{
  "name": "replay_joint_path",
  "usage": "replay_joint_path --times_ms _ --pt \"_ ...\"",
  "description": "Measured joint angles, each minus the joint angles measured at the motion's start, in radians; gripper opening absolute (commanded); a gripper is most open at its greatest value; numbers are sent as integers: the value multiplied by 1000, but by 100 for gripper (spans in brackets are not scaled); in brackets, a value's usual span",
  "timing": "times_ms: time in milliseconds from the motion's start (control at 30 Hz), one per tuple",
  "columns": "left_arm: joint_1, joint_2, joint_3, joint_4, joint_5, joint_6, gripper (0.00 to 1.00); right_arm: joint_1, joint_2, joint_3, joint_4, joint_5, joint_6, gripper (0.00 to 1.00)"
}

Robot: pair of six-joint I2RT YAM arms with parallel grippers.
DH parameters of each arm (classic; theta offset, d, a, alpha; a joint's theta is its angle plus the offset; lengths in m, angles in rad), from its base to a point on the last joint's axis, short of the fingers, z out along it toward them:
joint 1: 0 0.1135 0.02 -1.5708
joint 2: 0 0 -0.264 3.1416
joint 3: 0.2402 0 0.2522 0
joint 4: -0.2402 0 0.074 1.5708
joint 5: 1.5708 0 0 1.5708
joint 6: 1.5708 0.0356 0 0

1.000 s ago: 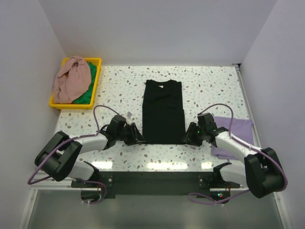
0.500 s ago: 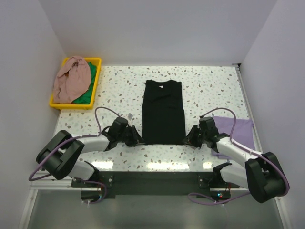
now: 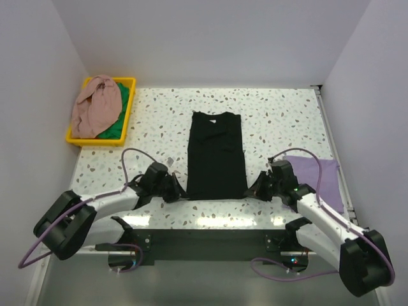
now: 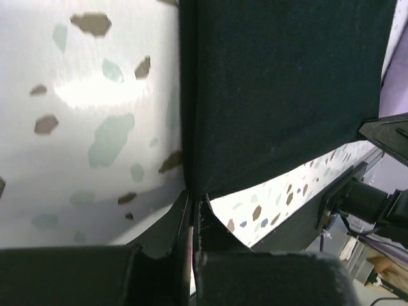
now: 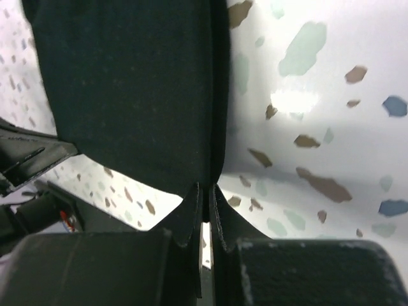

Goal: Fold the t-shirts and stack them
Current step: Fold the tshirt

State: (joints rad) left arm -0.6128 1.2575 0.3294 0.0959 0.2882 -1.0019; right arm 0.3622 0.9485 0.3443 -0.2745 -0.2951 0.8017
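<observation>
The black t-shirt lies flat in the middle of the counter. It is folded lengthwise into a narrow strip, with the collar at the far end and the hem toward the arms. Your left end effector sits at the near left hem corner and your right end effector at the near right one. In both wrist views the fingers are pressed together with the cloth edge pinched between them, low against the counter.

Holding both corners at once is for dragging the flat shirt toward the arms. With the hem held evenly on each side, you can pull it closer without the strip skewing or the layers sliding apart. Pull both sides together; if one corner leads, the shirt will probably go crooked.

The lavender t-shirt lies flat on the counter just right of your right arm, likely the base of the stack. The pink t-shirt and green t-shirt are bundled in the yellow bin at the far left, not yet folded.
</observation>
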Motion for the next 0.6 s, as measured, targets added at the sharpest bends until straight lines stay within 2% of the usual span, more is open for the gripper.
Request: replay_joint_path --times_ms 133,400,600 --pt "-19 -126 -34 -59 -2 2 0 2 -146 -20 -81 -40 -8 0" --pt "-75 -466 -88 -205 -5 -2 0 4 -525 -18 -365 -92 -31 0" --pt "-84 -645 -71 -327 -5 0 0 4 -636 37 -527 -117 -35 0"
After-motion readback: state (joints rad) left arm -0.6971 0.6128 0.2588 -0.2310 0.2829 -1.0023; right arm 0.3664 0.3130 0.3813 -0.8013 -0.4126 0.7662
